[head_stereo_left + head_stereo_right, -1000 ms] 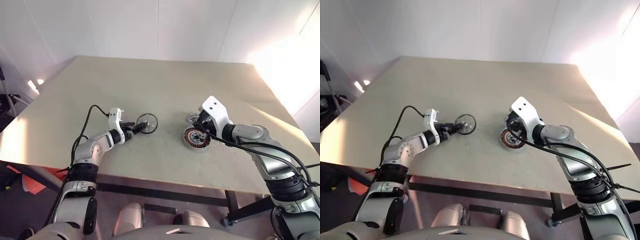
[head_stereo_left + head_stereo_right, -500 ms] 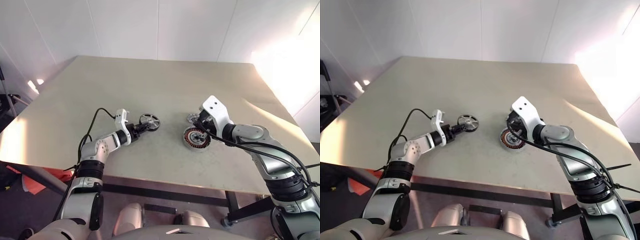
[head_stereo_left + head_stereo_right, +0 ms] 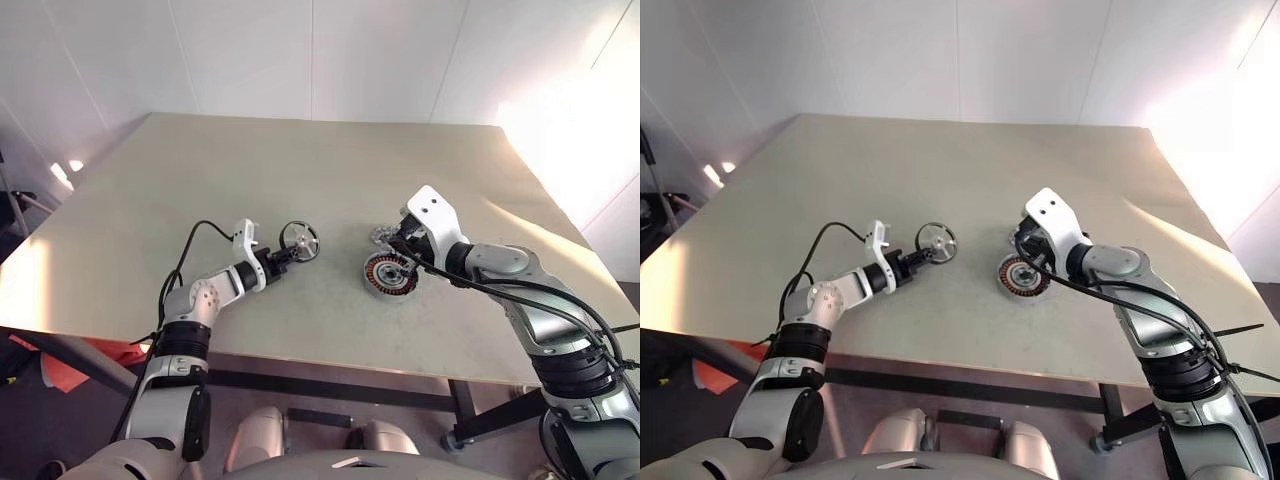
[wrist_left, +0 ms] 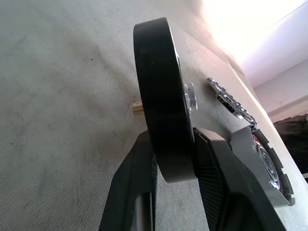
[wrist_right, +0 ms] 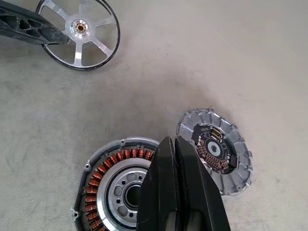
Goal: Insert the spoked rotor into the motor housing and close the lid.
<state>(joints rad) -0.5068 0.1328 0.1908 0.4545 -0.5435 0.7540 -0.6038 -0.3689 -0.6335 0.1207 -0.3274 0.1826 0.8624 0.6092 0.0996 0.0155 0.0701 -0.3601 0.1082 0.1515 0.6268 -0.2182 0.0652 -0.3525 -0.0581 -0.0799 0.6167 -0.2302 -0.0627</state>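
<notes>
left hand [image 4: 175, 159]: mine, both fingers pinched onto the black rim of the spoked rotor, one on each flat side, nearly closed around it
spoked rotor [image 3: 299, 239]: held on edge at my left hand's fingertips, over the left half of the bench; whether its low edge touches the top i cannot tell; silver spokes and hub face toward the housing side
right hand [image 5: 177, 185]: mine, fingers pressed together with nothing between them, hanging just above the far rim of the motor housing
motor housing [image 3: 391, 275]: flat on the bench, open side up, copper windings ringed round a dark centre, well apart from the rotor
lid [image 5: 215, 149]: lying on the bench just beside the housing, on its far side, not yet fitted
bench [image 3: 330, 170]: pale top, bare around the three parts
risk, grip: the hold is only on a narrow rim, so the disc could pivot or slip out during the carry
risk, seating: arriving tilted, the rotor may jam on the windings
risk, crowding: my right hand sits over the housing and could block the drop
</notes>
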